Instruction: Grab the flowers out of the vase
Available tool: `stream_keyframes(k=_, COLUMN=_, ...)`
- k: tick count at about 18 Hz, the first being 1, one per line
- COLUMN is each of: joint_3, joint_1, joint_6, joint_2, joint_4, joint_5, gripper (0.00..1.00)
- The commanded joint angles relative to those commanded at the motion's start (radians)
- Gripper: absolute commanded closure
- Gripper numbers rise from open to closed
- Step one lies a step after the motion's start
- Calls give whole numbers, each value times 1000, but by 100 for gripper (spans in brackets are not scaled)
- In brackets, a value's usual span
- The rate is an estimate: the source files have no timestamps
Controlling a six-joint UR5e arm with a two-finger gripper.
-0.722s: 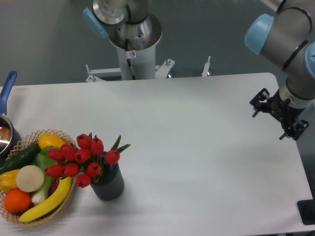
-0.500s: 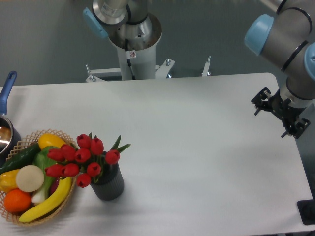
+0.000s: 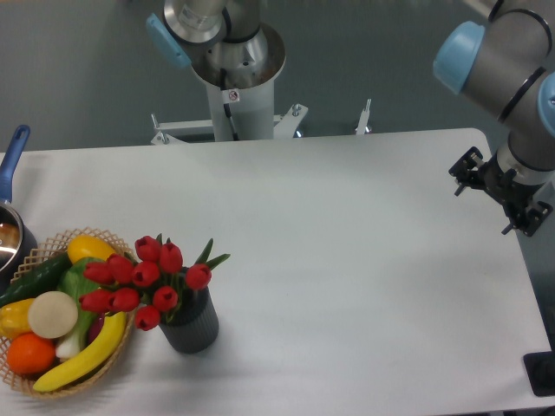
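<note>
The flowers point(image 3: 143, 279), a bunch of red tulip buds with green leaves, stand in the vase point(image 3: 191, 326), a short dark grey ribbed cup at the front left of the white table point(image 3: 347, 260). The bunch leans left, over the basket's rim. My gripper point(image 3: 501, 192) is at the table's far right edge, far from the vase. Its black body under the grey and blue arm shows. Its fingers are spread open, and nothing is seen in it.
A wicker basket point(image 3: 113, 355) with a banana, an orange, a cucumber and other produce stands just left of the vase. A blue-handled pot point(image 3: 10, 217) stands at the left edge. The arm's base column point(image 3: 230, 78) is behind the table's far edge.
The gripper has shifted slightly right and toward the far side, along the table's right edge. The flowers, vase and basket have not moved.
</note>
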Motion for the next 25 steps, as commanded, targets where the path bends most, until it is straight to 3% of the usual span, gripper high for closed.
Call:
stream_keyframes(k=1, joint_3=-11, joint_1=-5, joint_6=-5, joint_2=3, joint_4=0, joint_5=-5, gripper=0)
stream_keyframes(k=4, joint_3=-54, joint_1=-28, joint_6=-55, joint_2=14, joint_4=81, joint_5=-17, gripper=0)
stream_keyframes(k=9, joint_3=-135, joint_1=-25, joint_6=-57, joint_2=116, joint_4=91, joint_5=-191, gripper=0)
stream_keyframes(k=16, joint_3=-232, joint_1=-35, joint_6=-60, joint_2=201, joint_4=104, joint_5=-440, gripper=0)
stream_keyframes(k=22, joint_3=-445, joint_1=-55, joint_6=-63, joint_2=290, joint_4=311, joint_5=-733, gripper=0)
stream_keyframes(k=25, joint_3=-489, joint_1=-58, joint_6=-143, joint_2=314, joint_4=322, joint_5=-824, gripper=0)
